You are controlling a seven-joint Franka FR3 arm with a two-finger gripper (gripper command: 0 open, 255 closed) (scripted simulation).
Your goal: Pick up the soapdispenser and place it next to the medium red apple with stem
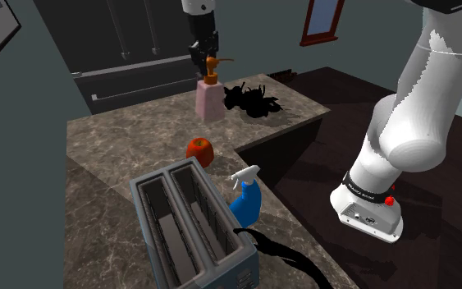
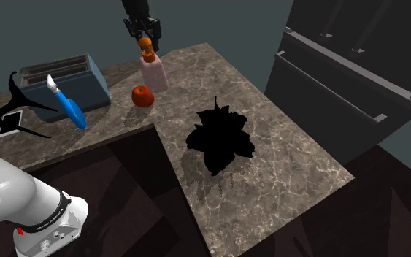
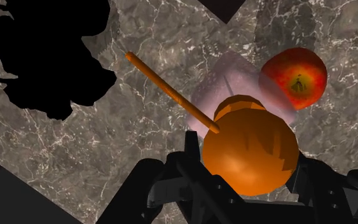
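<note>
Jaws clasping pump of one dispenser [image 1: 208, 100], upright near back edge of table [image 1: 106, 139], one apple [image 1: 199, 149] near, one toaster [image 1: 192, 226], one spray bottle [image 1: 244, 201], open stone between.

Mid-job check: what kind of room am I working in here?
Most likely a kitchen: a stone-patterned countertop carries a two-slot toaster, a red apple and a soap dispenser, and a tall dark fridge-like appliance with bar handles stands beside it.

Pink, orange-topped soap dispenser [image 1: 208, 100] upright, near red apple [image 1: 199, 149].
</note>
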